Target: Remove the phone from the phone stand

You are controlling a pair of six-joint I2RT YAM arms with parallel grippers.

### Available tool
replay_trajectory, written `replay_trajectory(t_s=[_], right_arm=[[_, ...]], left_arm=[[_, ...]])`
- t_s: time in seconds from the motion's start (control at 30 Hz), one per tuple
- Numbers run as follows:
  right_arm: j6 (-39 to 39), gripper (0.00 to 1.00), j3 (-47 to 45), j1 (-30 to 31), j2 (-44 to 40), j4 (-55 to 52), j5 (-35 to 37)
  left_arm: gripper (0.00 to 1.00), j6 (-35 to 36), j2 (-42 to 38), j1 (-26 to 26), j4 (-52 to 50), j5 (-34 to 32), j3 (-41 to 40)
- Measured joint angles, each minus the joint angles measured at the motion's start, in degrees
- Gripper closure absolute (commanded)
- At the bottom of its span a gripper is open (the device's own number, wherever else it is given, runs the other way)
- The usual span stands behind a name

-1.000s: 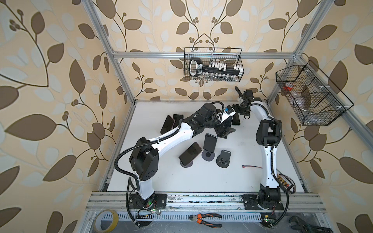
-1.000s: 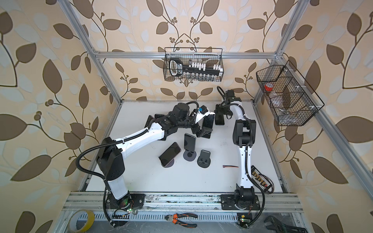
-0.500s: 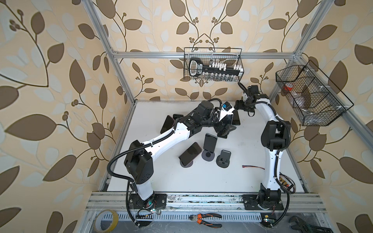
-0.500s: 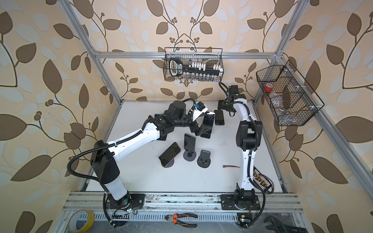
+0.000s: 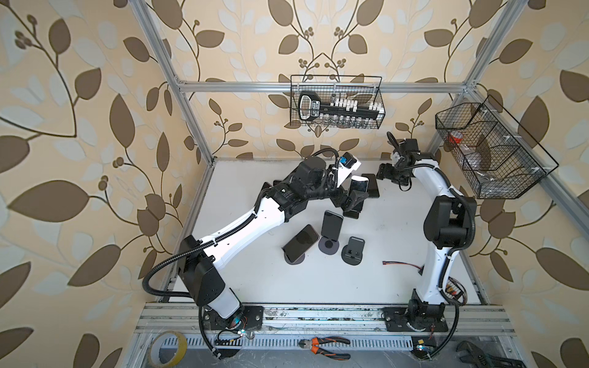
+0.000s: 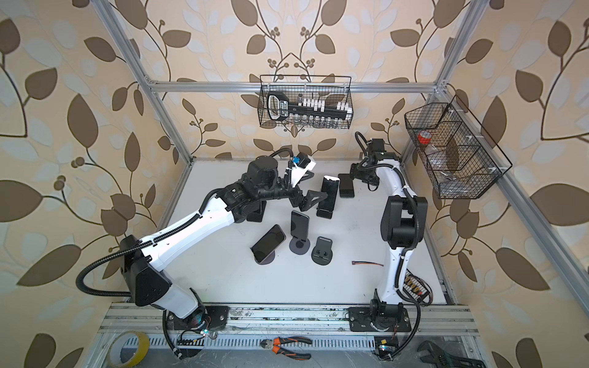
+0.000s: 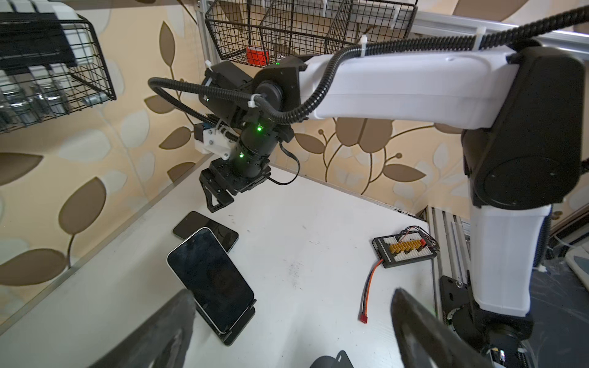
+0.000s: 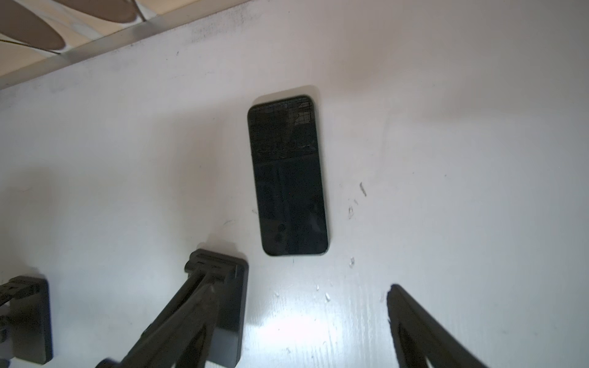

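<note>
Beyond the spread left fingers point(image 7: 170, 328) leans the phone point(image 7: 210, 280).

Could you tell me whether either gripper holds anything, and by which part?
Nothing is held: the left gripper stands open beside the phone on its stand; the right gripper is open near a flat phone.

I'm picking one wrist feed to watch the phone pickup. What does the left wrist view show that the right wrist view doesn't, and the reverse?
Only the left wrist view: the screen of the phone leaning in its stand, close by the open left gripper, plus the right arm, a connector board and a red-tipped cable. Only the right wrist view: the empty gap between the fingers of the right gripper, above the white table; dark shapes beside them are unclear. Both: the flat phone lying on the white table.
</note>
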Motion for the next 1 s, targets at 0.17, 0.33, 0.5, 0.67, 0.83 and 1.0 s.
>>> replay_trajectory(t_s=[0.17, 0.33, 0.5, 0.67, 0.83, 1.0], right_arm=[[1.3, 0.18, -5.2, 0.9, -4.7, 0.0, -2.1], [2.6, 0.19, -9.3, 1.8, -10.3, 0.0, -2.5], [3.4, 0.2, -11.4, 2.6, -16.3, 0.0, -2.5], [3.5, 0.2, -12.2, 3.1, -22.2, -0.2, -1.8], [2.6, 0.21, -15.9, 3.1, -29.6, -0.6, -1.6], [1.5, 0.22, -19.9, 3.1, -36.5, -1.0, -1.7]], left_arm=[[0.05, -1.8, -4.3, 0.0, -1.8, -2.8, -2.2], [0.06, -4.4, -8.5, 0.0, -5.9, -6.6, -3.5], [0.06, -7.6, -12.8, 0.0, -9.5, -9.5, -5.6], [0.05, -9.8, -15.8, 0.0, -13.6, -11.9, -6.2], [0.05, -10.5, -17.0, 0.0, -18.9, -13.4, -5.2], [0.05, -10.6, -17.6, 0.0, -22.8, -14.8, -4.7]])
